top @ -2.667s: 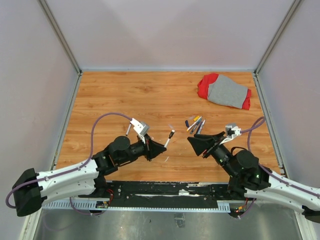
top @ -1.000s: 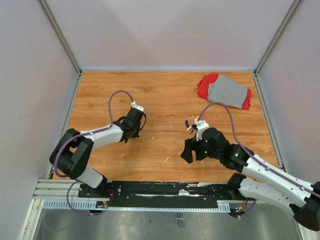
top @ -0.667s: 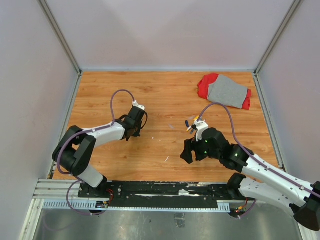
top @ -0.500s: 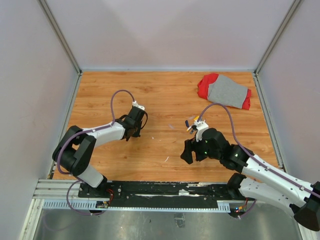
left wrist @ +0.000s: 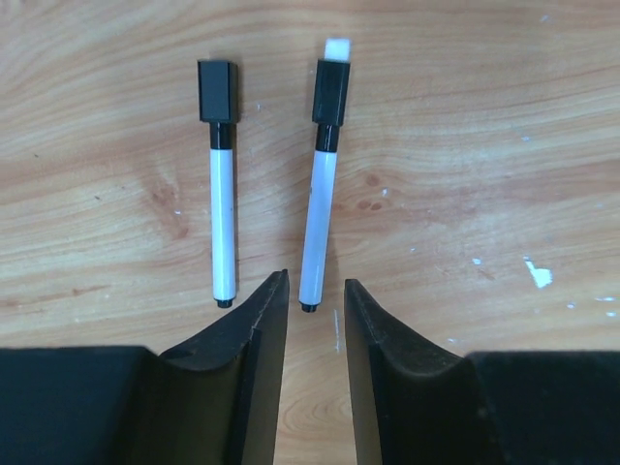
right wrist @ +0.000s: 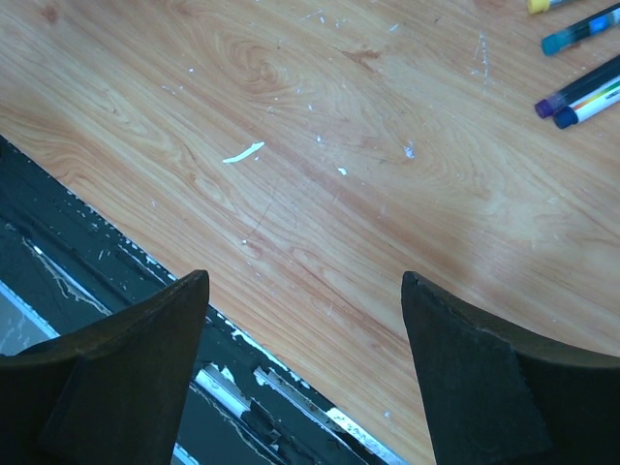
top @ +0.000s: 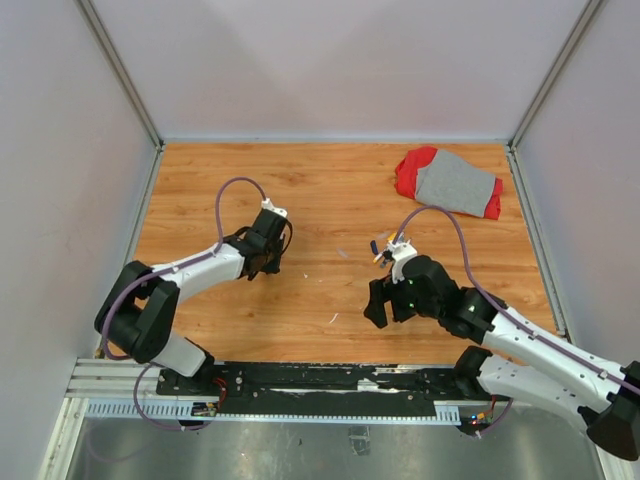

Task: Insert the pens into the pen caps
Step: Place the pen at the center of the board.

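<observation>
Left wrist view alone showed two thin white-barrelled pens on the brown wooden table (left wrist: pixel 465 174); in the top external view I could not find them. Nearest in this view was the black left gripper (left wrist: pixel 316 281), its jaws parted by a narrow gap and gripping nothing. The dark lower end of the right pen (left wrist: pixel 322 208) lay in that gap, and it seemed to touch neither finger. The left pen (left wrist: pixel 223 213) lay just beside it, its end near the left fingertip. Both pointed away from the gripper, each with a black cap (left wrist: pixel 217 92) on its far end.

Right wrist view showed the black right gripper (right wrist: pixel 300 281) wide open and empty, over the wood and the dark rail (right wrist: pixel 87 262) at the table edge. A small white scrap (right wrist: pixel 242 152) lay ahead of it. Further, in the far right corner, lay the coloured-end pens (right wrist: pixel 581 92), well apart from the fingers. Only the top external view showed the red and grey cloth (top: pixel 450 183) at the far right.
</observation>
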